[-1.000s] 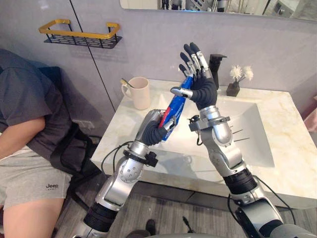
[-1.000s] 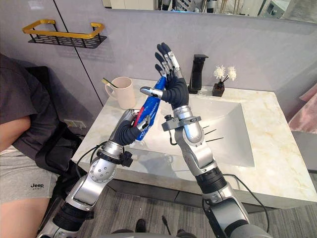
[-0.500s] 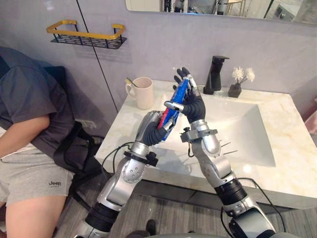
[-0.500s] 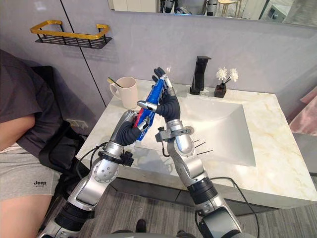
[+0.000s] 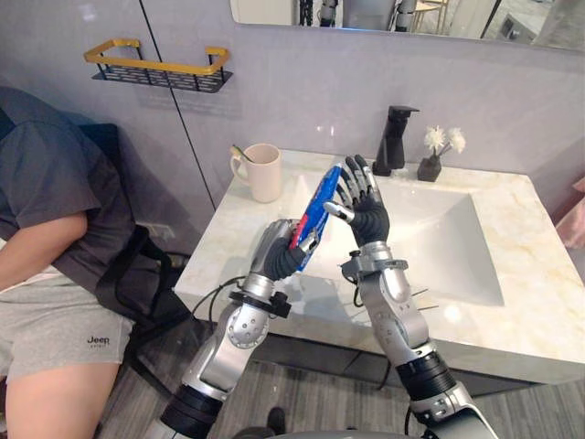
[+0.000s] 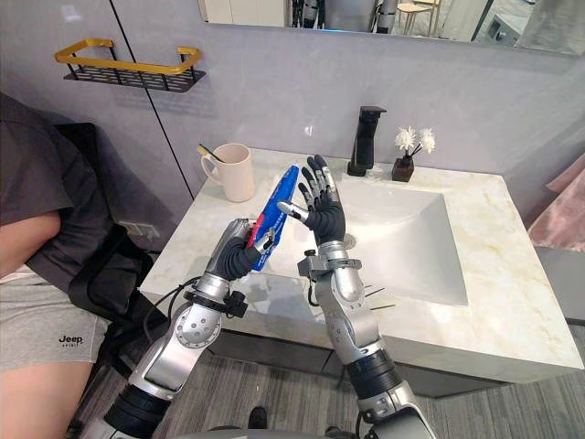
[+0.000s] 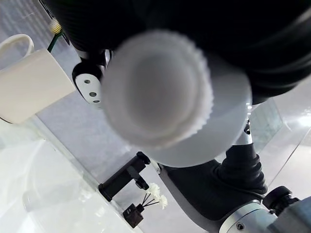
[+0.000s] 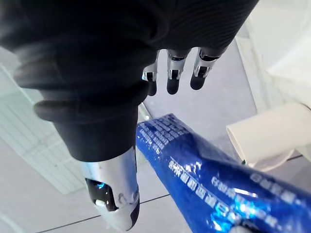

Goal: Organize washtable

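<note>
1. Left hand [image 5: 277, 258]: clenched round the lower, cap end of a blue tube [image 5: 316, 208] and holding it raised above the front edge of the counter [image 5: 228, 247]. The left wrist view looks straight onto the white ribbed cap [image 7: 158, 92].
2. Right hand [image 5: 367, 207]: released, with straight, spread fingers [image 8: 170, 73] pointing up and the palm facing the tube. Its thumb [image 8: 112, 190] lies just beside the tube's side; whether it touches cannot be told.
3. Tube, long axis: it rises out of the left fist and leans away from it, so the flat upper end stands level with the right hand's fingers. The tube lies between the two hands, on the palm side of the right.
4. Deciding relation (judgement): the tube's free upper half is still clear of the open right palm, so the hand must move in round it before closing fingers and thumb for a transfer. The left hand alone bears it now.
5. Cup [image 5: 264, 171]: it stands on the counter beyond the left hand, well apart from the right, and looks the likely place for the tube. The left arm is the nearer one.
6. Basin [image 5: 439, 233]: it lies beyond and beside the right hand.
</note>
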